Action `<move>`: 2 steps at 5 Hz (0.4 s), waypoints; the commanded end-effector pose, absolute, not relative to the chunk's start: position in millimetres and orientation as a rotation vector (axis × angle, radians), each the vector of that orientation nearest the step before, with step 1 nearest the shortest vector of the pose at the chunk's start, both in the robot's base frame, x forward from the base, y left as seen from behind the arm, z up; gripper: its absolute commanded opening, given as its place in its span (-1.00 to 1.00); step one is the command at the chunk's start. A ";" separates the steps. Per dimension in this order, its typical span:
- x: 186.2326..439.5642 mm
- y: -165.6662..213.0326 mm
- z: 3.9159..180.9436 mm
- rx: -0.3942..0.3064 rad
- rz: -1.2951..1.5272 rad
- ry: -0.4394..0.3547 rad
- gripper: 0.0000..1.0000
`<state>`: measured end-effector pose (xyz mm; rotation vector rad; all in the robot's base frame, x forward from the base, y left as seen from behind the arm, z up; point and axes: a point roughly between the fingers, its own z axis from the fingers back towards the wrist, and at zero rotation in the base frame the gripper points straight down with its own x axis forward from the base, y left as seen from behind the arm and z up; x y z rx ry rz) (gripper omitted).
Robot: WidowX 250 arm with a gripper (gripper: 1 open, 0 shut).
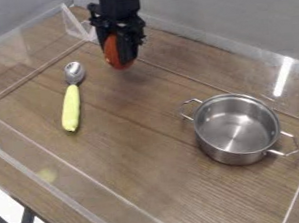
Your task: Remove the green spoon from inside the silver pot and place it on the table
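The green spoon (71, 102) lies flat on the table (145, 174) at the left, its silver bowl pointing to the back and its yellow-green handle toward the front. The silver pot (238, 126) stands at the right with nothing inside it. My gripper (122, 54) hangs at the back, pointing down, behind and to the right of the spoon's bowl. It holds nothing; its own red-brown rounded finger shows just above the tabletop.
Low clear acrylic walls (285, 74) edge the tabletop on all sides. Bare wood lies between the spoon and the pot and along the front.
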<state>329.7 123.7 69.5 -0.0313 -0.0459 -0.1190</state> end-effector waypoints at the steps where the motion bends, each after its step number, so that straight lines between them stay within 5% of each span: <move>1: 339.4 117.7 84.4 -0.012 -0.173 -0.089 -1.00; 2: 334.7 125.9 75.8 -0.018 -0.214 -0.075 -1.00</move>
